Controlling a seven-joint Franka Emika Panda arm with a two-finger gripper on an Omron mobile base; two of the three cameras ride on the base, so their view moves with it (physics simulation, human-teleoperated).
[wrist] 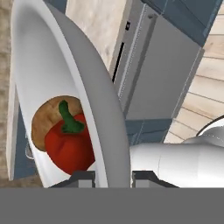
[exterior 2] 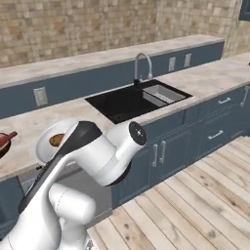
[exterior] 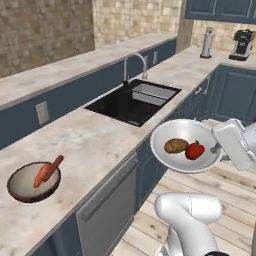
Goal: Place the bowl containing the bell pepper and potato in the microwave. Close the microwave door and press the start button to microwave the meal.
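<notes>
Bowl (exterior: 167, 152), wide, shallow, white, held up in the air in the centre right of the left base view, clear of the desk (exterior: 90, 135) and out over the wooden floor (exterior: 220, 200) in front of the cabinet fronts. Inside it the potato (exterior: 176, 145) on the left and the bell pepper (exterior: 195, 150) on the right, touching each other. In the hand view the bowl's rim runs edge-on from the top left down to the bottom centre, and the two dark fingers (wrist: 81, 177) stand one each side of that rim, closed on it; gripper (wrist: 113, 178) thus gripping the bowl by its edge, pepper in front of the potato, green stem up. In the left base view the white hand sits at the bowl's right rim. In the right base view the bowl shows at centre left, largely hidden behind the arm, a bit of potato visible in it. Further out: a black sink (exterior: 132, 102) with a curved tap (exterior: 135, 65) in the upper centre of the left base view, set in the desk. A brown bowl (exterior: 32, 182) with a carrot (exterior: 47, 171) leaning in it rests on the desk at the lower left. A grey dishwasher front (exterior: 107, 210) below the desk edge. A coffee machine (exterior: 242, 45) and a pale upright cylinder (exterior: 207, 44) at the upper right.
</notes>
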